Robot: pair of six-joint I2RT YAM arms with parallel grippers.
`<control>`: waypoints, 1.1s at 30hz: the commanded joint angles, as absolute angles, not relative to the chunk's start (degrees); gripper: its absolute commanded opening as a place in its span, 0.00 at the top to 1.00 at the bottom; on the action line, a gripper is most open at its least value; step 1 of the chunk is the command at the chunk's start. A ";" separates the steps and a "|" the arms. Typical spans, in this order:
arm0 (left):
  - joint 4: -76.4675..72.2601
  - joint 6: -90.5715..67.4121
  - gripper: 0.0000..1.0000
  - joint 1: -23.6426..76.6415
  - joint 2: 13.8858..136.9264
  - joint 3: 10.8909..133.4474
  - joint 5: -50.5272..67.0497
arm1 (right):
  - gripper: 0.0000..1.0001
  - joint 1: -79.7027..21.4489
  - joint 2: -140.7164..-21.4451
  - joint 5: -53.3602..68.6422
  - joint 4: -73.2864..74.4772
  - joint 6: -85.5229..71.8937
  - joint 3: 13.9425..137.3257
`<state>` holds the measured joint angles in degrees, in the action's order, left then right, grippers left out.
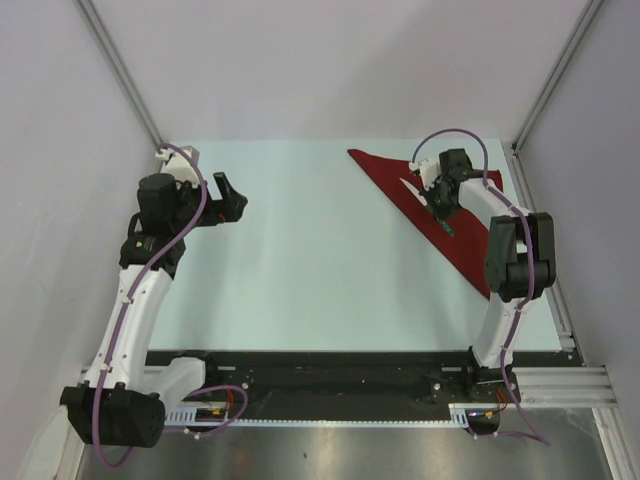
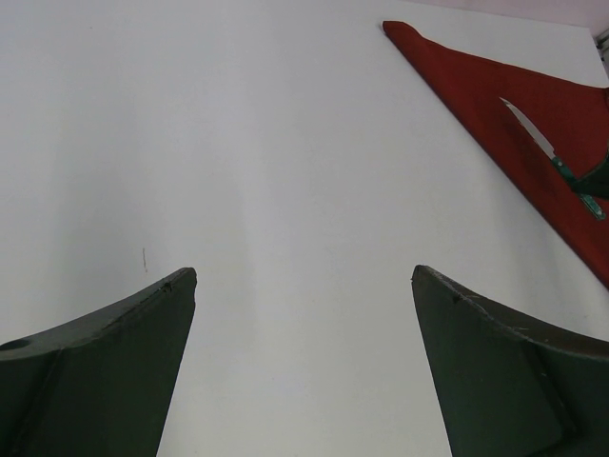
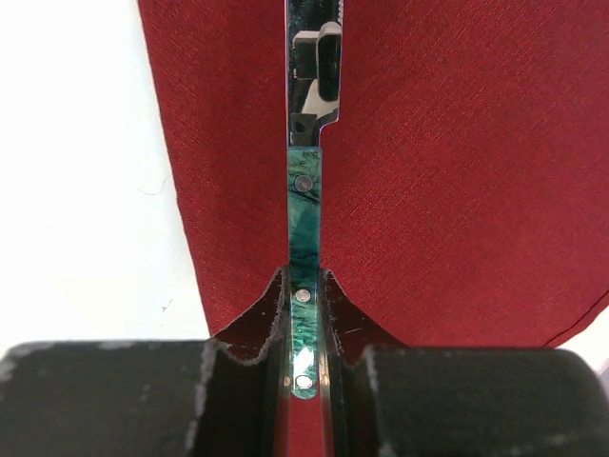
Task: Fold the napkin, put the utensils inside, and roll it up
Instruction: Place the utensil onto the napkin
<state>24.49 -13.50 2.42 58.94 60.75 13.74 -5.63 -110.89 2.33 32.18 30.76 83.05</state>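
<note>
Top external view, from the near edge: the two arms rise from their bases and reach out over the pale surface [image 1: 300, 260]. On the left side, the left pincer [image 1: 231, 198] hangs above bare surface about halfway out, well apart from the task's things, its fingers pointing toward the middle. In the left wrist view the left pincer [image 2: 304, 281] has its jaws spread as wide as they go, with nothing between them but white surface [image 2: 238, 143].

Farther out on the right, the right pincer [image 1: 441, 205] is down over the napkin [image 1: 385, 170]. The right wrist view shows the right pincer [image 3: 304, 295] nearly closed, its two fingers clamped on the tail end of the knife [image 3: 304, 209]. The teal-green handle with its small rivets runs straight away from the jaws. Beyond it, the bright blade catches reflections and extends over the red cloth. Whether the knife is resting on the cloth or is lifted just off it cannot be told.

The napkin [image 3: 428, 143] lies flat as a dark red triangle at the far right of the surface. Its long slanted edge runs from the far middle toward the right side, with a point reaching toward the far centre. From the left wrist, the napkin [image 2: 476, 86] appears at the upper right, with the knife [image 2: 533, 133] on it. In the top view the knife [image 1: 412, 186] shows as a pale sliver just left of the right pincer.
</note>
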 commanded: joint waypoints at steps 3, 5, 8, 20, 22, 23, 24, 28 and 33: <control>22.85 -13.36 0.00 1.76 58.89 60.73 13.80 | 1.00 -4.22 -110.04 3.16 30.32 32.61 81.30; 22.85 -13.36 0.00 1.76 58.80 60.73 13.89 | 1.00 -4.31 -110.04 3.78 30.15 32.43 80.16; 22.85 -13.36 0.00 1.76 58.62 60.73 13.89 | 1.00 -4.22 -110.21 3.69 29.88 32.17 78.58; 22.76 -13.45 0.00 1.76 58.62 60.73 14.41 | 1.00 -4.13 -109.07 4.92 29.35 31.73 76.11; 22.68 -13.45 0.00 1.76 58.62 60.73 14.33 | 1.00 -4.13 -109.16 5.10 29.44 31.73 76.03; 22.68 -13.45 0.00 1.76 58.71 60.73 14.41 | 1.00 -4.13 -109.42 5.01 29.53 31.73 76.03; 22.68 -13.45 0.00 1.76 58.62 60.73 14.33 | 1.00 -4.04 -109.60 4.84 29.53 31.82 76.11; 22.68 -13.45 0.00 1.76 58.71 60.64 14.41 | 1.00 -4.13 -109.60 4.57 29.71 31.73 76.46; 22.68 -13.45 0.00 1.76 58.54 60.64 14.41 | 0.88 -4.13 -108.99 2.73 29.62 31.03 76.99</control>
